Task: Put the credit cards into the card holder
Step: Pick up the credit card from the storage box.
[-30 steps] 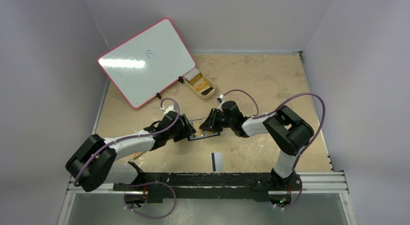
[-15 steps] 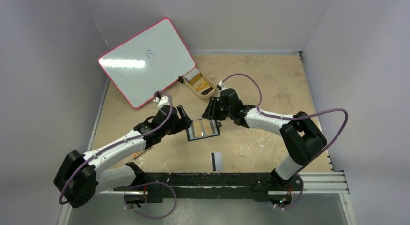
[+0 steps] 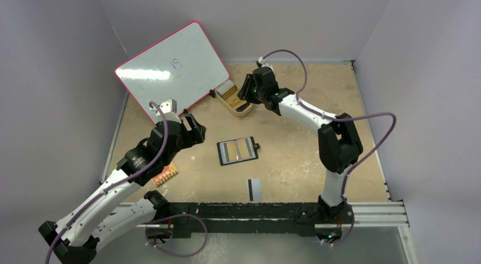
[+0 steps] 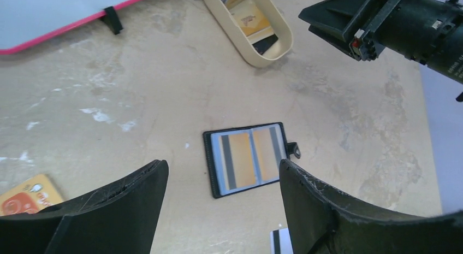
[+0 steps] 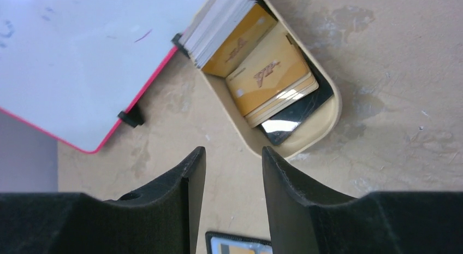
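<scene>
The black card holder lies open and flat mid-table, with an orange-gold card showing in each pocket. A pale credit card with a black stripe lies nearer the bases, and its corner shows in the left wrist view. More credit cards are stacked in the tan tray. My left gripper hangs open and empty, up and to the left of the holder. My right gripper hovers open and empty just short of the tray.
A red-rimmed whiteboard leans at the back left, next to the tray. A small orange board lies under the left arm. Walls close in the table on the left, back and right.
Both grippers let go of the card holder and opened wider. The left arm drew back up and to the left. The right arm swung to the rear, over the tray.
</scene>
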Motion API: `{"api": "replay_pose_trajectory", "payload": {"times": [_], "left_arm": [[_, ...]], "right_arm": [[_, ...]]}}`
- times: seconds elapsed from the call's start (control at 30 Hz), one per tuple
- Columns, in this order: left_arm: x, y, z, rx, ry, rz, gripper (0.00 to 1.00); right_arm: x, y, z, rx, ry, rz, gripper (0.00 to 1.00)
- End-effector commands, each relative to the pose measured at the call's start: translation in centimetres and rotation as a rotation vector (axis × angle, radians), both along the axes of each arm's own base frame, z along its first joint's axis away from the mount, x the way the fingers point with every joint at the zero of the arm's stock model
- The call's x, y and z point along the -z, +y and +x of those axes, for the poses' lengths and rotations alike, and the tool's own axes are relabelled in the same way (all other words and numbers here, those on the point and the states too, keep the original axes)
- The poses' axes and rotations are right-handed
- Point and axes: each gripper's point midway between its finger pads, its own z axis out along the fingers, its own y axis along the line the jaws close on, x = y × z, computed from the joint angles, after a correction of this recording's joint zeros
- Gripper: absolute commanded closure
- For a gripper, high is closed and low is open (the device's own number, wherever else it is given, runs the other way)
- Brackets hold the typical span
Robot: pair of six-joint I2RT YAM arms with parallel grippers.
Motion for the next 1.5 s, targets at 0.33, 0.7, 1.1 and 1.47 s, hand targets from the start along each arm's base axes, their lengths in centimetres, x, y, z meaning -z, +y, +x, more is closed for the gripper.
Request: {"api": "replay_pose_trajectory", "payload": {"times": [0.33,0.7,1.1,1.47], "left_arm": [[-0.5,3.8,-1.7,-0.030,-0.097,0.096,0.26],[-1.1,4.6,-2.3,-0.052,-0.121,0.068,0.25],[-1.1,4.5,-2.3,-0.047,-0.119,0.069,0.25],[-1.0,4.3,-2.3,-0.039,-0.118,0.067,0.24]], "right_arm": [[-0.7,5.4,7.0,0.149,0.002,0.400,0.41],[2.5,6.1,10.5,0.271,0.064,0.425,0.44],[5.3,5.7,11.4,0.343,0.103,0.429,0.45],[4.6,6.3,12.8,0.318,0.058,0.464,0.48]]}}
